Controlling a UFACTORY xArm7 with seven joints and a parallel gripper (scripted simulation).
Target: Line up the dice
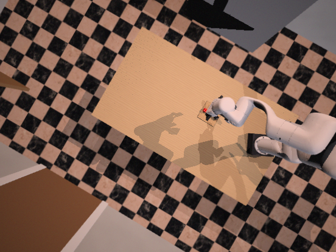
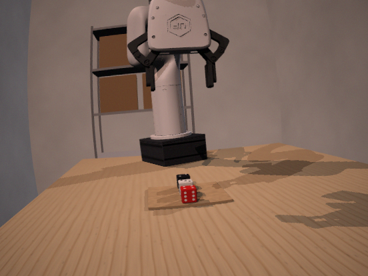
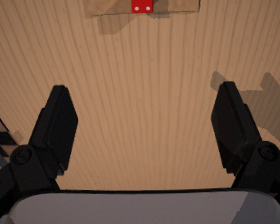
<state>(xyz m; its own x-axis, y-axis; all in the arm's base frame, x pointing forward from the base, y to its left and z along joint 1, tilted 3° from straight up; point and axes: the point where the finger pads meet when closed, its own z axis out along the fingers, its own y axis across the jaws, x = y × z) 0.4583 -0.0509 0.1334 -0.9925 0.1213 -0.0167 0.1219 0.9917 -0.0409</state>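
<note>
Fingers (image 2: 210,75) spread wide, pointing downward.

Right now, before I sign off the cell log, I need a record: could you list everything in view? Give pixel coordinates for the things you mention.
Red cube die with white pips (image 1: 204,110) (image 2: 189,195) (image 3: 142,6): one, on the mat, farthest from the base.
White cube die (image 2: 185,182): one, middle of the row.
Black cube die (image 2: 183,177): one, nearest the base.
Thin rectangular mat (image 1: 210,122) (image 2: 213,195) (image 3: 175,5): one, light brown, on the table.
Wood-grained rectangular table (image 1: 152,74) (image 2: 100,231) (image 3: 140,65): one, tan.
Checkered floor (image 1: 91,74): one, black and pink, around the table.
Tall metal shelf rack (image 2: 92,65): one, grey, behind the arm.
Brown rectangular panels (image 2: 118,93): at least three, at the rack.
Jointed arm (image 1: 310,132) (image 2: 167,111): one, white.
Blocky base (image 1: 251,144) (image 2: 183,153): one, black, on the table.
Two-fingered tool (image 1: 213,108) (image 2: 181,87) (image 3: 143,100): one, white and black, open above the table.
</note>
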